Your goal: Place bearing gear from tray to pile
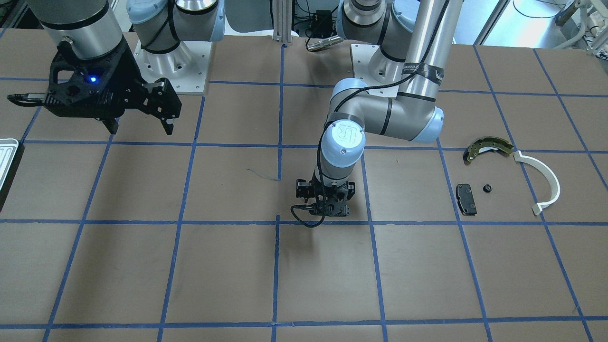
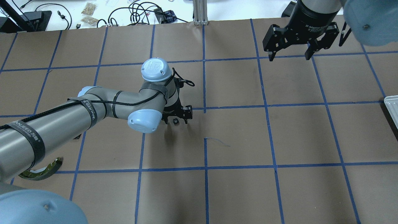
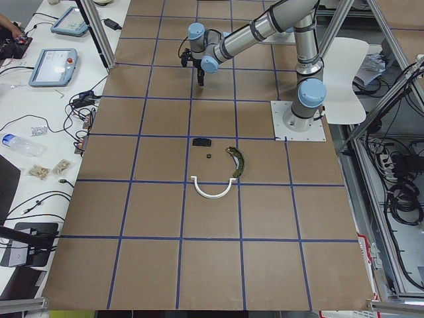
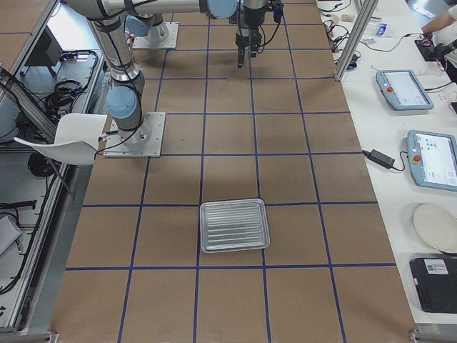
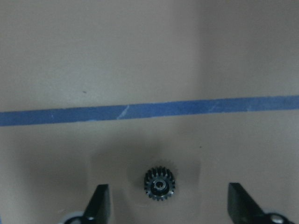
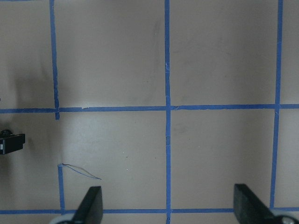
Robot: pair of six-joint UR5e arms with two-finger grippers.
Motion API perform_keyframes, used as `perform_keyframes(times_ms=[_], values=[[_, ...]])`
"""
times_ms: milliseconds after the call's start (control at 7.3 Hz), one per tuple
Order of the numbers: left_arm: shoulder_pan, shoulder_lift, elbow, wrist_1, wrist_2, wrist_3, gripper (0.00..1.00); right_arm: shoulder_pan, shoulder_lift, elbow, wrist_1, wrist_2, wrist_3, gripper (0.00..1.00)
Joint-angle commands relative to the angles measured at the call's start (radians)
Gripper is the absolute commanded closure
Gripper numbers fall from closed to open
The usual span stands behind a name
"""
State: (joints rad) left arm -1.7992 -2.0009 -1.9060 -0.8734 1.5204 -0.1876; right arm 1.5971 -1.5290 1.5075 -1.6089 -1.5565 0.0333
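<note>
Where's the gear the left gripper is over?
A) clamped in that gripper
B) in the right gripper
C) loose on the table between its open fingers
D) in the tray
C: the gear lies on the table; the left gripper is open, a finger on either side.

You're in a robotics lab. Your tabletop (image 4: 228,300) is wrapped in brown paper and marked off with a blue tape grid (image 1: 142,222), and two grey arms (image 2: 62,121) are bolted to it on metal base plates (image 3: 281,132). On the white bench (image 4: 371,186) beside it lie teach pendants (image 4: 404,88) and loose cables (image 2: 136,12). Aluminium frame posts (image 4: 355,36) stand at the tabletop's edge, and more cable bundles (image 3: 401,199) lie behind the robot, near a white chair (image 4: 68,139)
</note>
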Motion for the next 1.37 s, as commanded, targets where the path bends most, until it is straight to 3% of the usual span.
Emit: perform_keyframes(times_ms=[0, 274, 411, 548, 958, 1095, 1232], values=[[0.001, -0.002, -0.001, 0.001, 0.0, 0.002, 0.35, 0.0, 0.003, 0.002, -0.014, 0.001, -0.006, 0.0], [0.001, -0.001, -0.001, 0.001, 0.001, 0.002, 0.44, -0.016, -0.002, 0.005, -0.008, -0.004, -0.009, 0.0], [0.001, -0.002, -0.001, -0.004, 0.003, 0.003, 0.6, -0.013, -0.003, 0.013, -0.008, 0.001, -0.001, 0.0], [0.001, -0.001, -0.001, -0.012, 0.004, 0.0, 1.0, -0.013, -0.003, 0.008, -0.012, 0.0, -0.007, 0.0], [0.015, 0.019, 0.017, -0.038, 0.008, 0.008, 1.0, -0.016, -0.003, 0.005, -0.005, -0.002, -0.007, 0.0], [0.053, 0.039, 0.06, -0.115, 0.007, 0.016, 1.0, -0.016, -0.003, 0.005, -0.003, -0.002, -0.007, 0.0], [0.114, 0.06, 0.158, -0.282, 0.011, 0.046, 1.0, -0.016, -0.003, 0.007, -0.005, -0.004, -0.009, 0.0]])
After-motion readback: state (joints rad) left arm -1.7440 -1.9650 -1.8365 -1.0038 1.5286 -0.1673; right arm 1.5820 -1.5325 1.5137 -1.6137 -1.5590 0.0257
